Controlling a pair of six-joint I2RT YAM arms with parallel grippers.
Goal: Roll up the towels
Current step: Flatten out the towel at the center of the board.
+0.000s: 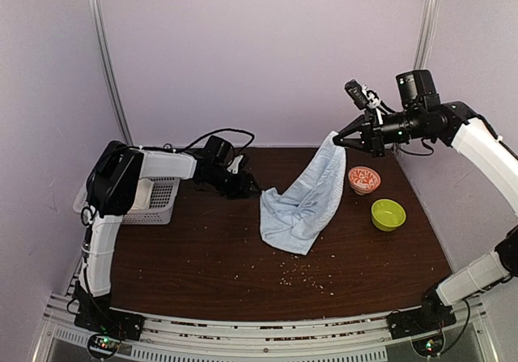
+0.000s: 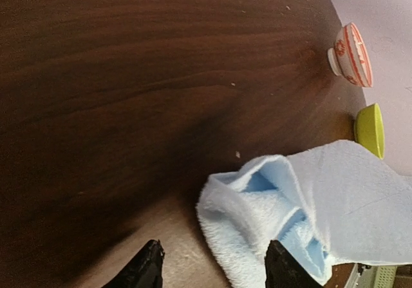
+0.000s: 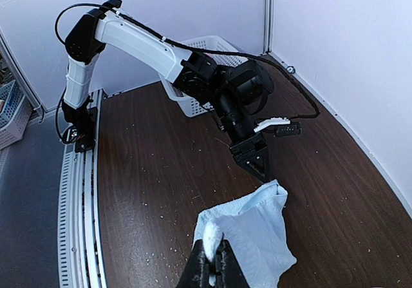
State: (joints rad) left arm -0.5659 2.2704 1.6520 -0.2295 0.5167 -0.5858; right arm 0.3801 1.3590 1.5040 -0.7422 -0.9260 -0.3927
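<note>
Pale blue towel point(image 1: 303, 204) hanging from its upper corner, which is pinched out of sight in the clenched right gripper point(image 1: 336, 139); the lower end lies crumpled on the table point(image 1: 202, 257). Left gripper point(image 1: 247, 188) with jaws apart, holding nothing, just beside the towel's lower fold. Left wrist view cuts the towel off at right and bottom, with the green bowl point(image 1: 388, 214) partly behind it. Patterned bowl point(image 1: 364, 180): red markings illegible. Contents of the white basket point(image 1: 162, 200) cannot be made out
</note>
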